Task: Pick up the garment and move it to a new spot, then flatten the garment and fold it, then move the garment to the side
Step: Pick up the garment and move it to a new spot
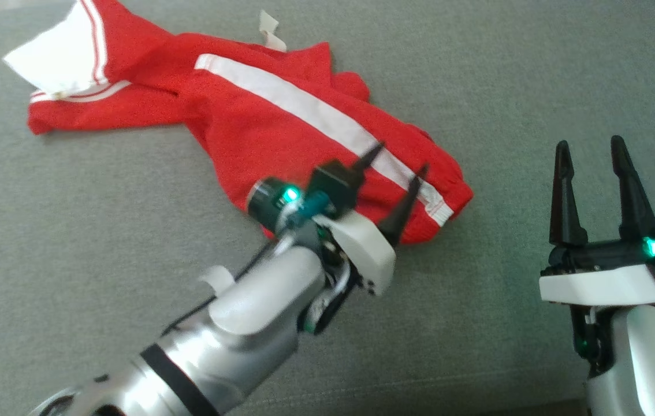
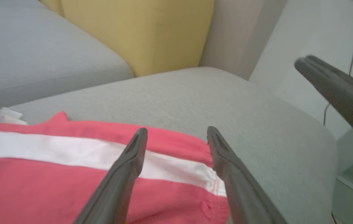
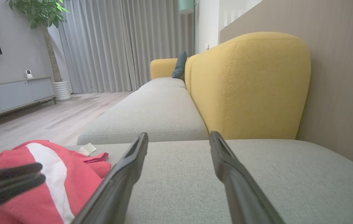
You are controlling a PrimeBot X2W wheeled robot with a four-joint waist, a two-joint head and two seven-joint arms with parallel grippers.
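Observation:
The garment (image 1: pixel 258 110) is red with a broad white stripe and a white panel at its far left end. It lies crumpled on the grey sofa seat (image 1: pixel 73 231), reaching from the upper left to the middle of the head view. My left gripper (image 1: pixel 399 159) hovers open just above the garment's (image 2: pixel 55 174) near right end, its fingers straddling the white stripe with nothing between them. My right gripper (image 1: pixel 590 153) stands open and empty over bare cushion to the right of the garment (image 3: pixel 42 174). A white label (image 1: pixel 270 29) sticks out at the garment's far edge.
A yellow backrest (image 3: pixel 251 84) rises behind the seat (image 3: pixel 257 174), with a wall beyond. More grey cushions (image 3: pixel 151 115) run on past the garment. The seat's rounded edge (image 2: pixel 326 137) drops off toward the floor on one side. A cabinet (image 3: pixel 11 93) and a potted plant (image 3: pixel 45 31) stand across the room.

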